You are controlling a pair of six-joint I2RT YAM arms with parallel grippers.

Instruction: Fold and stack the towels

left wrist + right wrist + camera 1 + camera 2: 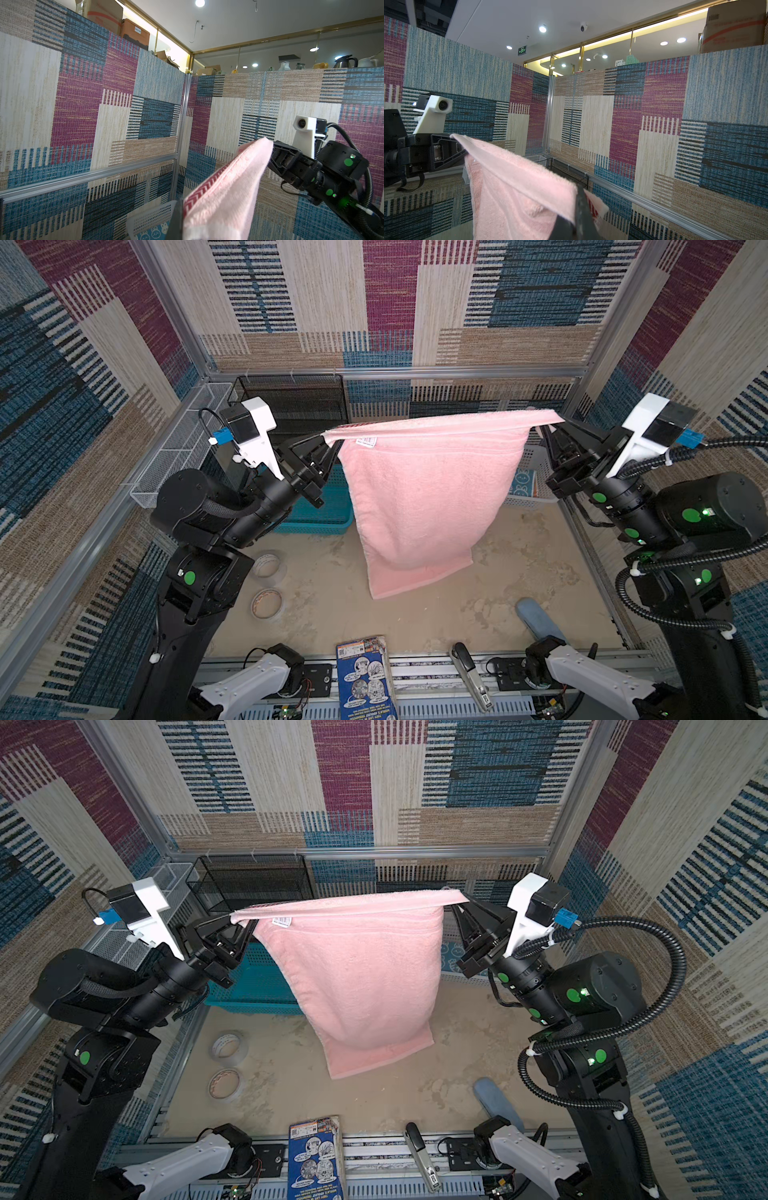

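The pink towel hangs in mid-air between the two arms, stretched along its top edge like washing on a line, above the middle of the sandy, mottled surface. It is thick, fluffy terry and seems doubled over. The body droops in a long, tapering pouch with a flat hem at the bottom; I can't tell whether that hem touches the surface.

The left hand is pressed together on one top corner and the right hand pinches the opposite corner. The edge between them is taut and nearly level. A small white label dangles just beside the left hand's grip. In the left wrist view a red herringbone woven band runs along the towel's border.

Behind the hanging cloth, a blue towel with a pale print lies in a white perforated plastic basket. A teal slatted plastic basket sits on the surface near the left hand, and a black wire-mesh basket stands against the back wall. Two rolls of tape lie flat near the left arm.
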